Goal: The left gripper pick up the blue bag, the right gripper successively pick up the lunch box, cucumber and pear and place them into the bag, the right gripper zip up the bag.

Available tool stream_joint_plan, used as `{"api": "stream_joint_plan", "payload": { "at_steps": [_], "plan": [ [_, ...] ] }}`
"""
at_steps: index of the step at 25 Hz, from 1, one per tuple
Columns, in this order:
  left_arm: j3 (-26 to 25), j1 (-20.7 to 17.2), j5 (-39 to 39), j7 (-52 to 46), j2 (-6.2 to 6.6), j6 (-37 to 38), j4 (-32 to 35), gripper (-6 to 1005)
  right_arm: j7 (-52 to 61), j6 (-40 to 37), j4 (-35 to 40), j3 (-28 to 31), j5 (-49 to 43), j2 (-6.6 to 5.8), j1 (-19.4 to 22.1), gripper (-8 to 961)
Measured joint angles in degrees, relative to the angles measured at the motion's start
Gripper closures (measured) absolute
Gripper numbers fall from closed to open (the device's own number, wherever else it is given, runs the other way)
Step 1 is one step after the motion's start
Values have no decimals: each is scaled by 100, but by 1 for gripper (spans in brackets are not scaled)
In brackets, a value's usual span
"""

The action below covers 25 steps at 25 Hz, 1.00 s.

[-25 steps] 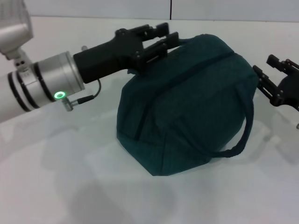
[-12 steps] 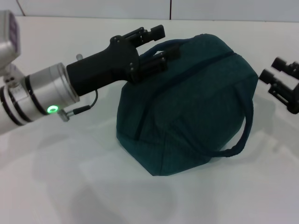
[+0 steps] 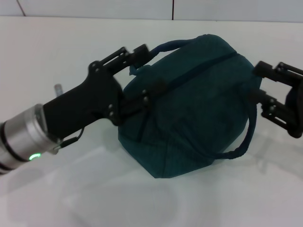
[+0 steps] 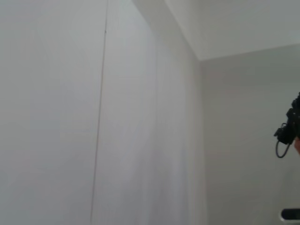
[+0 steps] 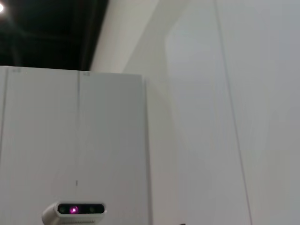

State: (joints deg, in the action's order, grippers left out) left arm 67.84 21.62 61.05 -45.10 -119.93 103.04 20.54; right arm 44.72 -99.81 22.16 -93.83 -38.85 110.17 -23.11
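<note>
The blue bag point(image 3: 199, 109) sits bulging on the white table point(image 3: 61, 52) in the head view, with its top seam closed. My left gripper point(image 3: 150, 69) is open at the bag's upper left, one finger above and one below the near end of a carry handle point(image 3: 165, 46), gripping nothing. My right gripper point(image 3: 258, 83) is open too, its fingertips just off the bag's right end. The second handle point(image 3: 248, 137) droops down the bag's front right. The lunch box, cucumber and pear are out of view.
Both wrist views point away from the table at pale wall panels. A small camera unit point(image 5: 74, 209) on my left arm shows low in the right wrist view. A dark cable loop point(image 4: 283, 140) shows at one edge of the left wrist view.
My left gripper has let go of the top handle, opened, and drawn back down and to the left. My right gripper has shifted in toward the bag's right end.
</note>
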Motion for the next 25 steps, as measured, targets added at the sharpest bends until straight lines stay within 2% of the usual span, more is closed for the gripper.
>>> {"api": "stream_joint_plan", "payload": {
  "at_steps": [5, 13, 17, 25],
  "plan": [
    [16, -194, -27, 496, -3, 144, -224, 308, -126, 184, 70, 57, -18, 163, -14, 435],
    [22, -348, 20, 738, 12, 360, -314, 307, -465, 320, 75, 51, -22, 344, -29, 334],
    [28, -408, 25, 959, -4, 362, -377, 306, -529, 314, 79, 49, -24, 361, -6, 282],
    [188, -385, 31, 1134, 4, 424, -462, 306, -513, 322, 62, 43, -99, 326, -10, 287]
  ]
}}
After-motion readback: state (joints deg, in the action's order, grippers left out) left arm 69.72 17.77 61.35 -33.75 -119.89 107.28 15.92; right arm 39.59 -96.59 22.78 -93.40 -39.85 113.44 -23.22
